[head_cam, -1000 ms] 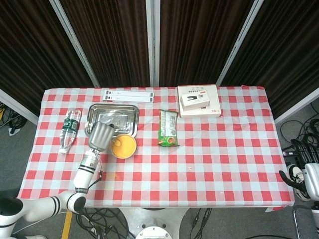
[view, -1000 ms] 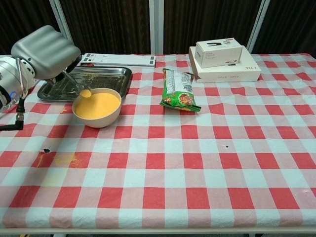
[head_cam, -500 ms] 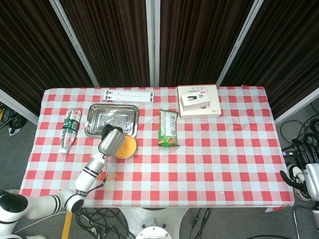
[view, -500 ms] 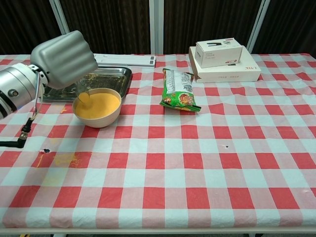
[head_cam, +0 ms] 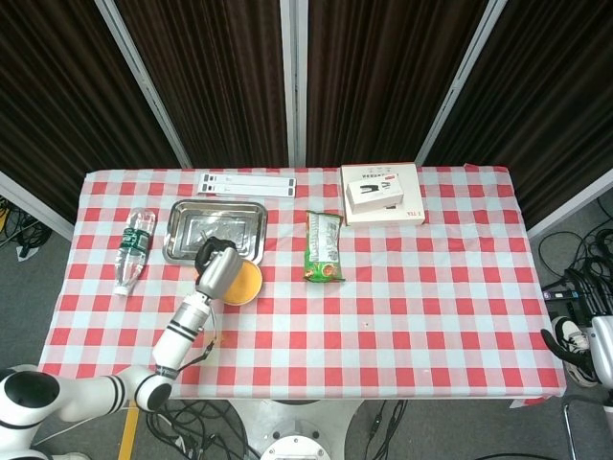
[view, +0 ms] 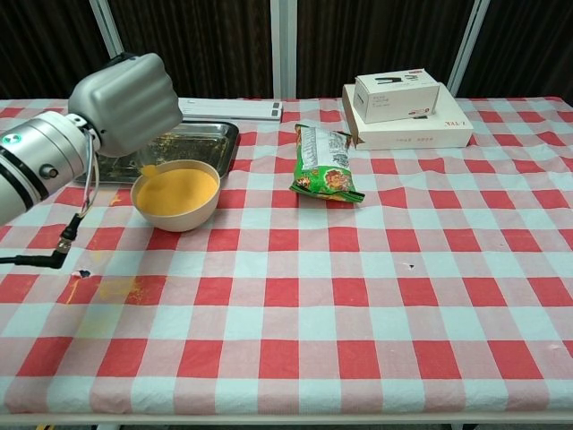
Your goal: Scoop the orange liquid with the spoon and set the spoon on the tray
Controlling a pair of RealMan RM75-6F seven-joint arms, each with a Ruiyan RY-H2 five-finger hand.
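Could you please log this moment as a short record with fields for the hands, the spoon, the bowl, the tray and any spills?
left hand: holds the spoon, above the bowl's left rim
right hand: open and idle, off the table's right side
spoon: only its orange-coated tip shows, below the hand
bowl: holds orange liquid, stands in front of the tray
tray: metal, no spoon on it yet
spill: orange stain on the tablecloth

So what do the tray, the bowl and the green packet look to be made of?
The tray looks like bare metal, probably stainless steel: silvery, with a dull reflective floor and rolled rim. The bowl seems to be plastic or glazed ceramic, a smooth cream wall with a soft sheen; the look leaves that open. The green packet appears to be thin glossy plastic film, crinkled, with a crimped end seam.
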